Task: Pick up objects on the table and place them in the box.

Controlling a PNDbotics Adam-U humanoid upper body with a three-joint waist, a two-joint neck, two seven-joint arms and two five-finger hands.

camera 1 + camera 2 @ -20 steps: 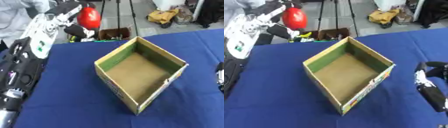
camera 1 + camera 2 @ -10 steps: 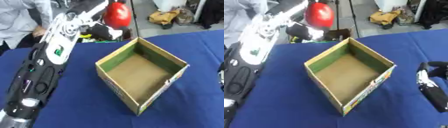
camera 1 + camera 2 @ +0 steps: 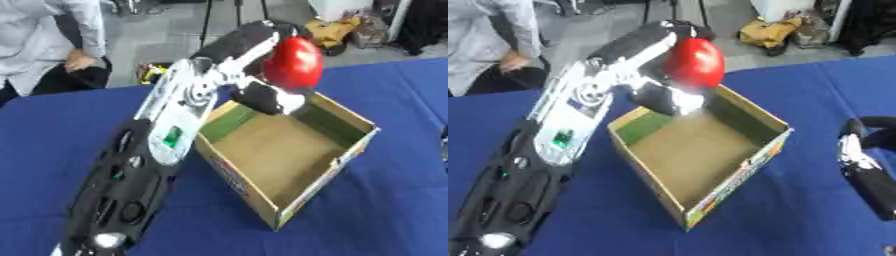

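A blue cloth (image 3: 52,130) covers the table; beyond its far edge lies grey floor (image 3: 149,40); a yellow bag (image 3: 772,31) sits there; tripod legs (image 3: 210,17) stand nearby.

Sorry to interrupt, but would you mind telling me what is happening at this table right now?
The robot's left hand holds a red object in the air above the far corner of an open cardboard box on the blue table. The box looks empty inside. The right hand shows at the right edge, held above the cloth and not taking part.
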